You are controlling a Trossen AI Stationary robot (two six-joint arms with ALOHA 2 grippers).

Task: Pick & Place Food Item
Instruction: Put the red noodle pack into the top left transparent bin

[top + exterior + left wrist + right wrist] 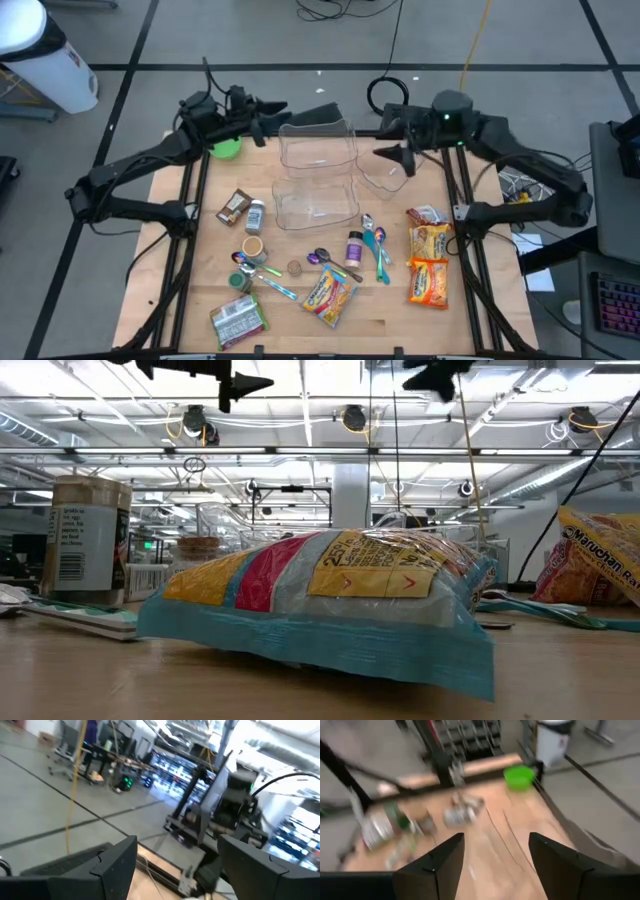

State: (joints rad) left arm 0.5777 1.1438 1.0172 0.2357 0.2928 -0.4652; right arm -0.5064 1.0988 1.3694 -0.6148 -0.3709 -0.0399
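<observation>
Both the left gripper (272, 110) and right gripper (405, 160) hang released and empty over the table's far edge. The noodle packets (428, 262), at about four o'clock on the table (300, 335), lie well apart from them. A descent could clip the clear containers (316, 172) between, or the slick wrapper could slip from the fingers.

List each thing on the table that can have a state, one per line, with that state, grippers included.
left gripper: open, empty, raised at the table's far edge
right gripper: open, empty, raised beside the clear containers
clear containers: three, lidless, empty
green bowl: upright, at the far left corner
ramen packs: two, sealed, lying flat on the right
snack bag: sealed, lying flat
purple-capped bottle: capped
</observation>
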